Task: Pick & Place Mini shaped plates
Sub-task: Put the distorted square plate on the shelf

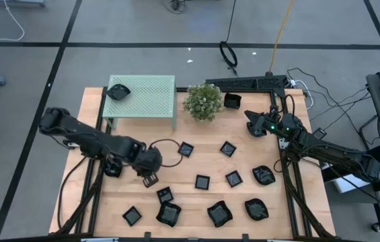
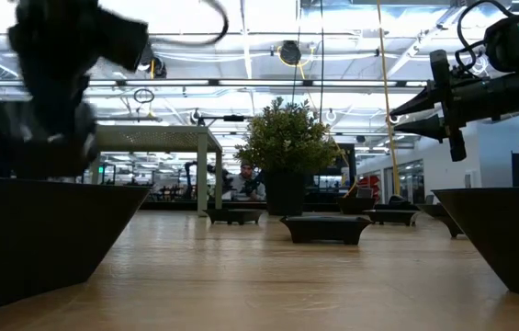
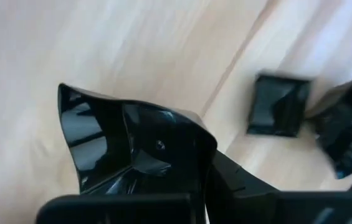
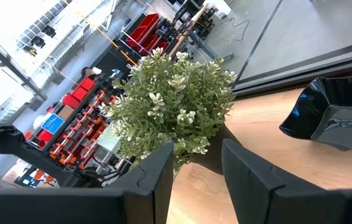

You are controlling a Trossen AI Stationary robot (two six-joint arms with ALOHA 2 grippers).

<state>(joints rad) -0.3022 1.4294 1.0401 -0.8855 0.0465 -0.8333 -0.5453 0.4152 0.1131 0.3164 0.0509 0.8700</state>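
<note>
My left arm reaches low across the tabletop (image 1: pixel 196 168) from its left side, elbow bent, and my left tool (image 1: pixel 150 179) points down with its fingers pressed together, pinching the rim of a mini shaped plate (image 3: pixel 126 146). That plate is glossy black with a sharp corner and steep flared walls, tilted in my grip. Just beyond it lies a square plate (image 3: pixel 278 104), flat on the wood. More black plates are scattered over the near and right parts of the tabletop, and one sits on the green perforated stand (image 1: pixel 146 94) at far left. My right arm waits at the far right, its right tool (image 4: pixel 194 165) spread, facing the potted plant (image 4: pixel 176 102).
</note>
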